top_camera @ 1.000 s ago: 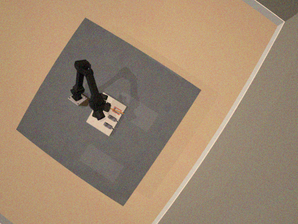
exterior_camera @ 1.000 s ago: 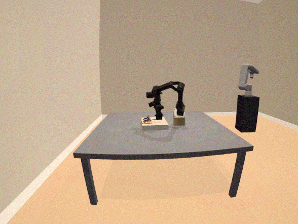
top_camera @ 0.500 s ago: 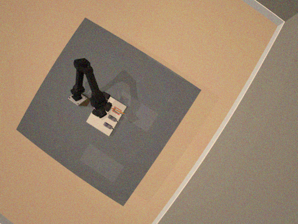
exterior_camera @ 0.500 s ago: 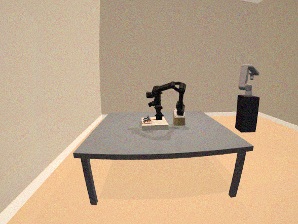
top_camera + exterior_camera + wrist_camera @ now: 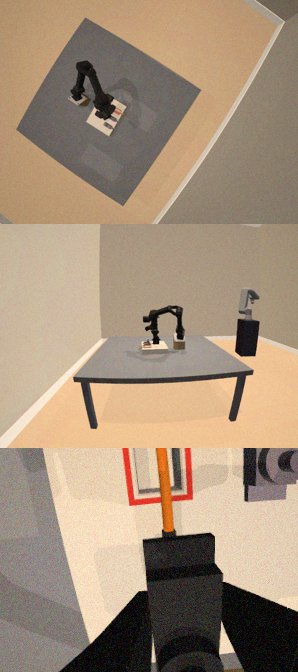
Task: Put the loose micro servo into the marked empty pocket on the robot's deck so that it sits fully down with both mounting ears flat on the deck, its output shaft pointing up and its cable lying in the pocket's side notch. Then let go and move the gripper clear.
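Note:
My gripper (image 5: 155, 342) (image 5: 181, 596) is shut on the loose micro servo (image 5: 182, 555), a dark block with its round output shaft side toward the wrist camera. It is low over the pale deck (image 5: 98, 125) (image 5: 162, 346) (image 5: 110, 523); any gap beneath is hard to judge. The orange cable (image 5: 122, 114) (image 5: 142, 347) (image 5: 165, 498) leads away from the servo and crosses over the marked pocket. The pocket's red outline (image 5: 188, 473) lies ahead of the servo body at the top of the wrist view. The arm hides the servo in the top view.
Two grey servos (image 5: 112, 118) (image 5: 108, 125) sit in the deck beside the marked pocket; one servo (image 5: 270, 468) shows at the wrist view's top right. The arm's base block (image 5: 179, 345) stands near the deck. A grey robot arm (image 5: 244, 300) stands on a black pedestal beyond the table.

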Action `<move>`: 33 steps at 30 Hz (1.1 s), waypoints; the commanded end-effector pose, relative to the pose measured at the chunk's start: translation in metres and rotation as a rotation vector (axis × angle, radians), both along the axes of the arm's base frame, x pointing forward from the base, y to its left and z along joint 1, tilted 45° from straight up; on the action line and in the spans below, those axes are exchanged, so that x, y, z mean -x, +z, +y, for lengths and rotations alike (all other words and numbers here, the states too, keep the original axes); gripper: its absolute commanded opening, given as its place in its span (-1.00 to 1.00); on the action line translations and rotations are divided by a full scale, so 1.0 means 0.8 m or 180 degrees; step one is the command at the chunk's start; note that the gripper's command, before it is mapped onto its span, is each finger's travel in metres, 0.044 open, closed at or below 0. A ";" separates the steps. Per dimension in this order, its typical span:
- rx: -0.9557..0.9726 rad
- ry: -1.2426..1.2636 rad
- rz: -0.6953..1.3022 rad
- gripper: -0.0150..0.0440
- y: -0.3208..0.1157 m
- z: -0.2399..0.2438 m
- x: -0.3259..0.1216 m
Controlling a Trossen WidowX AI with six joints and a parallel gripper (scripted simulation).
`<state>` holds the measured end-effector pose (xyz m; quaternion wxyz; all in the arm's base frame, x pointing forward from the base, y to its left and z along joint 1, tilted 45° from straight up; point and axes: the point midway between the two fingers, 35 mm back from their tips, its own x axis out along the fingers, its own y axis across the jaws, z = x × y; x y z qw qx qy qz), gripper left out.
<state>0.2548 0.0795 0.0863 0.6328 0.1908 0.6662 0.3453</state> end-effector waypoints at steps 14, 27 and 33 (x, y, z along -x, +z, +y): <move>-0.0010 -0.0024 -0.0027 -0.49 0.006 0.017 -0.083; -0.0011 -0.0024 -0.0030 -0.49 0.000 0.028 -0.097; -0.0013 -0.0024 -0.0030 -0.49 -0.008 0.036 -0.095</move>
